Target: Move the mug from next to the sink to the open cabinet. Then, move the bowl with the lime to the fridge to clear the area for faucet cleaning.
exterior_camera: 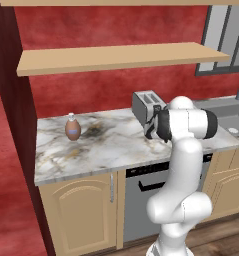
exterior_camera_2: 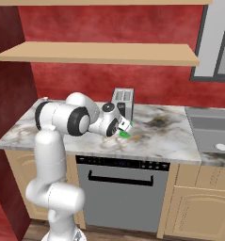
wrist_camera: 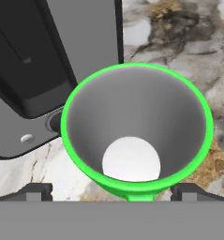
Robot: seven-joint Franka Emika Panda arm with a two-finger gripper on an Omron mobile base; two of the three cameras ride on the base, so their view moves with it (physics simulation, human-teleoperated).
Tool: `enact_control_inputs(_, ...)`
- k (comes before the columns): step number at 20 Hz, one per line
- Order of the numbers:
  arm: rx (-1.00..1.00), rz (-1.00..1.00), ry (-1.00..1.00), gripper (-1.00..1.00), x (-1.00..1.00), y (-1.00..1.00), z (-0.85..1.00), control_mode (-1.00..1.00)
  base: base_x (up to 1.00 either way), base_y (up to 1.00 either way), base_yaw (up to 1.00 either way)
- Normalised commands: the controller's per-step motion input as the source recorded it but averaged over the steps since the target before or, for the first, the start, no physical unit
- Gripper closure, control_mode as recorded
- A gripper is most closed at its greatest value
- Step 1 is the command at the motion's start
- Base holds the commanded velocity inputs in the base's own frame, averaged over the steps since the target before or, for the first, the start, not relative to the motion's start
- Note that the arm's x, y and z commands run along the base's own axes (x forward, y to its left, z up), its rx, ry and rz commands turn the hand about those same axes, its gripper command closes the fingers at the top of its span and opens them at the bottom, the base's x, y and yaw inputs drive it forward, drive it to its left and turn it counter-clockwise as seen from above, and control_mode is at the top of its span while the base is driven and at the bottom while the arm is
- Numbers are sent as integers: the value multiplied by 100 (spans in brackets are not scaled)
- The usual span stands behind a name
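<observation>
The gripper [exterior_camera_2: 124, 129] had the green-rimmed mug's handle between its open fingers, low over the marble counter [exterior_camera_2: 165, 136] just beside the toaster [exterior_camera_2: 122, 102]. Open counter lay to the right, toward the sink [exterior_camera_2: 212, 129] at the far right edge.

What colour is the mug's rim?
Bright green rim on the mug, grey inside; clearest in the hand view.

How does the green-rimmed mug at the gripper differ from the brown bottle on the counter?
The mug is open, wide-mouthed, grey inside with a bright green rim; the brown bottle is closed with a small white cap. The mug stands on the counter near the toaster; the bottle stands upright, alone. Both are small containers.
</observation>
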Motion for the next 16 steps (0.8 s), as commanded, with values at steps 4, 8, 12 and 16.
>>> enact_control_inputs(4, 0, 0, 0, 100, 3, -5, 0, -100, 0, 0, 0)
enact_control_inputs(8, 0, 0, 0, 100, 6, 0, 0, -100, 0, 0, 0)
enact_control_inputs(12, 0, 0, 0, 100, 6, 0, 0, -100, 0, 0, 0)
enact_control_inputs(16, 0, 0, 2, 100, 0, 0, 0, -100, 0, 0, 0)
